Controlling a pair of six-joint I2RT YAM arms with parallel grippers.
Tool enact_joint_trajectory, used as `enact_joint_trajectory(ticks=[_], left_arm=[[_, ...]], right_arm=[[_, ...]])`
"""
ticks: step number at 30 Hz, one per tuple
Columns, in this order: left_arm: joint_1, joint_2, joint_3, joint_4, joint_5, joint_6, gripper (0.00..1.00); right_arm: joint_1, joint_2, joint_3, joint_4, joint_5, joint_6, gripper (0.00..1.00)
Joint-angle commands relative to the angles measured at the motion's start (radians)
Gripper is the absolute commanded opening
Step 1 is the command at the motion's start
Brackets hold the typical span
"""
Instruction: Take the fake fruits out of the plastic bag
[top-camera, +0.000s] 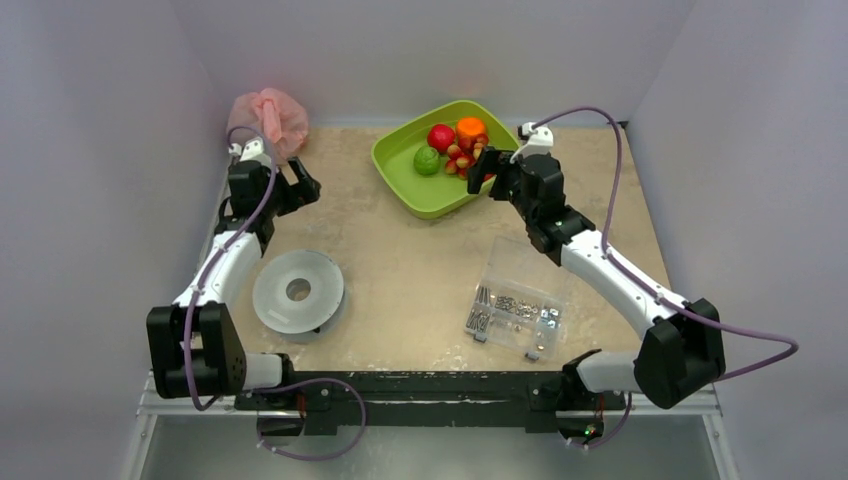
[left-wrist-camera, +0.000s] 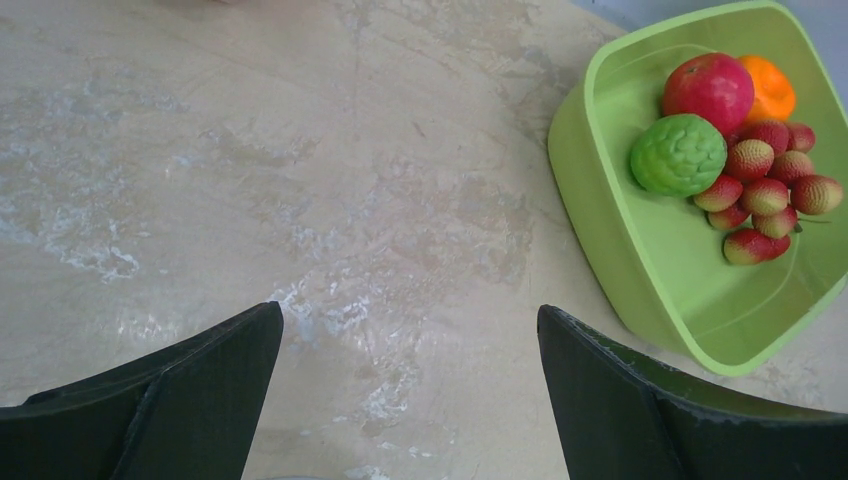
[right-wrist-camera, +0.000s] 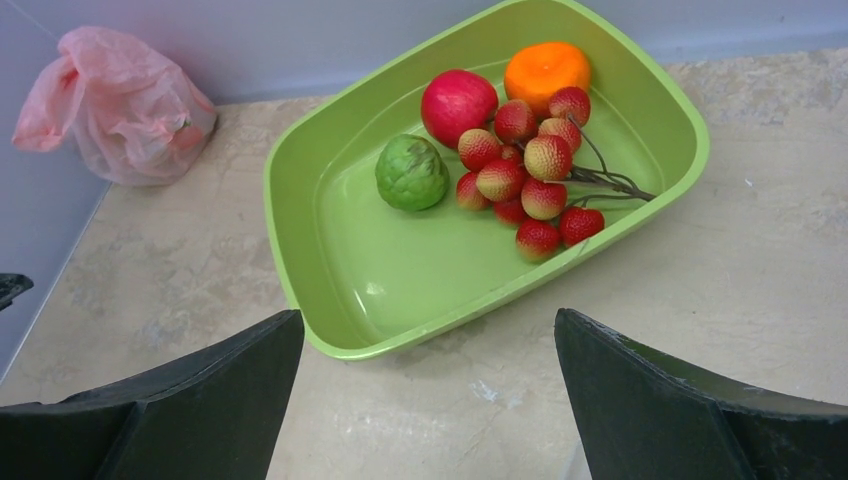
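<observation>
The pink plastic bag (top-camera: 268, 118) lies crumpled in the far left corner against the wall. It also shows in the right wrist view (right-wrist-camera: 115, 105), where something reddish shows through it. A green tray (top-camera: 430, 192) holds a red apple (top-camera: 440, 137), an orange (top-camera: 471, 128), a bumpy green fruit (top-camera: 427, 160) and a bunch of red lychees (top-camera: 465, 155). My left gripper (top-camera: 304, 184) is open and empty, just in front of the bag, over bare table (left-wrist-camera: 410, 315). My right gripper (top-camera: 483, 172) is open and empty at the tray's near right rim (right-wrist-camera: 428, 318).
A grey round spool (top-camera: 298, 291) sits near the left arm. A clear rigid box of small metal parts (top-camera: 515, 308) lies near the right arm. Walls close in the table on three sides. The tray (left-wrist-camera: 600, 230) is to the right in the left wrist view.
</observation>
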Motion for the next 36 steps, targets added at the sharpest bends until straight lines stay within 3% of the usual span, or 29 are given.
enact_joint_trajectory(ticks=[1,7,12,19,22,27,29,31,36], left_arm=[[-0.002,0.065,0.144,-0.019,-0.048,-0.047,0.99],[-0.002,0.224,0.323,-0.052,-0.211,-0.076,0.99],[0.008,0.334,0.405,0.083,-0.334,-0.072,1.0],[0.025,0.52,0.559,0.263,-0.375,-0.05,0.96],[0.032,0.575,0.592,0.336,-0.427,-0.035,0.87],[0.038,0.654,0.667,0.322,-0.379,-0.032,0.66],[0.038,0.658,0.67,0.314,-0.36,-0.04,0.52],[0.039,0.653,0.671,0.297,-0.335,-0.032,0.33],[0.039,0.62,0.67,0.219,-0.238,-0.015,0.03]], right_arm=[[0.003,0.013,0.089,-0.051,-0.039,0.01,0.99],[0.003,0.034,0.109,-0.069,-0.094,0.027,0.99],[0.004,0.03,0.121,-0.087,-0.085,0.025,0.99],[0.004,0.045,0.136,-0.098,-0.105,0.018,0.99],[0.004,0.054,0.148,-0.102,-0.117,0.015,0.99],[0.004,0.073,0.159,-0.128,-0.127,0.006,0.99],[0.004,0.08,0.168,-0.134,-0.138,0.005,0.99],[0.003,0.081,0.171,-0.135,-0.14,0.004,0.99],[0.004,0.074,0.167,-0.138,-0.129,-0.001,0.99]])
